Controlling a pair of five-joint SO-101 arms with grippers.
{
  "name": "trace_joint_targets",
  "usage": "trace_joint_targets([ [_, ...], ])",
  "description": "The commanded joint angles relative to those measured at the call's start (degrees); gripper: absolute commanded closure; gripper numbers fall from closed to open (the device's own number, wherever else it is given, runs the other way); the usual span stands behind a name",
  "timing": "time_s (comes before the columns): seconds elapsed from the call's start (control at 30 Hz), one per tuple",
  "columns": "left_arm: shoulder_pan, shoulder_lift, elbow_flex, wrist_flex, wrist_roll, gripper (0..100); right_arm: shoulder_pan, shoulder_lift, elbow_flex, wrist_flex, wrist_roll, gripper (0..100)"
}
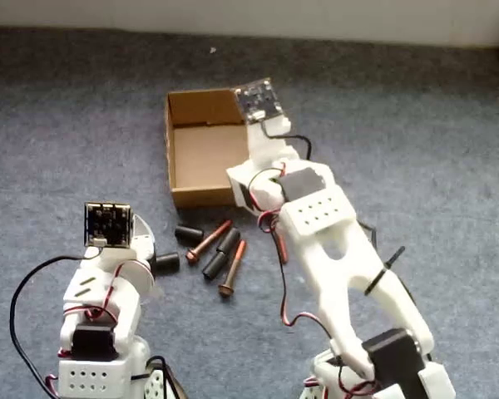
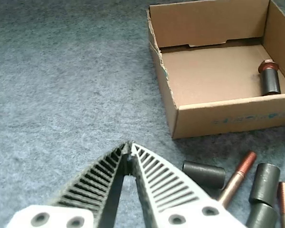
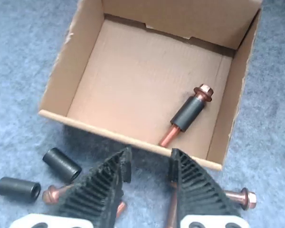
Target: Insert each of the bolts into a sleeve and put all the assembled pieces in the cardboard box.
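Hand status, left wrist view: left hand (image 2: 129,148) is clenched on nothing, its ribbed fingers meeting at the tips above bare worktop (image 2: 61,71). A loose sleeve (image 2: 204,173) and a bolt (image 2: 237,175) lie just beside it. The cardboard box (image 2: 218,118) stands a little farther on, with one assembled piece (image 2: 270,78) on its floor near a side wall. Right wrist view: right hand (image 3: 149,159) is released and empty, fingertips apart over the box's near wall. The assembled piece lies flat inside, bolt head at one end, thread showing at the other. High view: right arm (image 1: 333,241) stretches to the box, its wrist covering the near right corner. Four loose sleeves and at least three bolts lie between the arms, some touching. Judgement: one piece is delivered and the next assembly is not yet begun. Left hand should open first and take the outlying sleeve across its barrel, leaving the bore free. Right hand should grasp a bolt close under the head so the shank projects. Take outer parts first, since the round neighbours will likely roll if nudged. Align the axes before pushing, seat the head against the sleeve, then lay the piece low in the box.
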Motion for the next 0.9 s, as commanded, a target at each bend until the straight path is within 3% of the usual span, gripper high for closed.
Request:
trace_joint_targets([
  [0.0, -2.15, -0.48, -0.92, -1.76, -0.26, 99, -2.24, -5.14, -1.89, 6.46, 0.35, 87.1],
  [0.07, -2.51, -0.48, -1.1, -2.2, -0.44, 99, -3.82, -5.76, -1.89, 9.01, -1.67, 87.1],
  [0.27, -4.44, -0.48, -1.19, -2.02, -10.29, 99, -6.73, -5.32, -1.98, 15.34, -22.07, 87.1],
  [0.43, -7.25, -0.48, 2.51, -2.02, -10.29, 99, -8.92, -5.23, -1.89, 15.6, -26.81, 87.0],
  [0.63, -7.08, -0.48, 4.26, -2.11, -10.46, 99, -9.89, -5.23, 2.33, 11.74, -39.56, 86.9],
  [0.87, -7.08, -0.48, 4.79, -2.29, -10.46, 99, -11.12, 1.89, 6.11, 7.16, -43.52, 86.8],
])
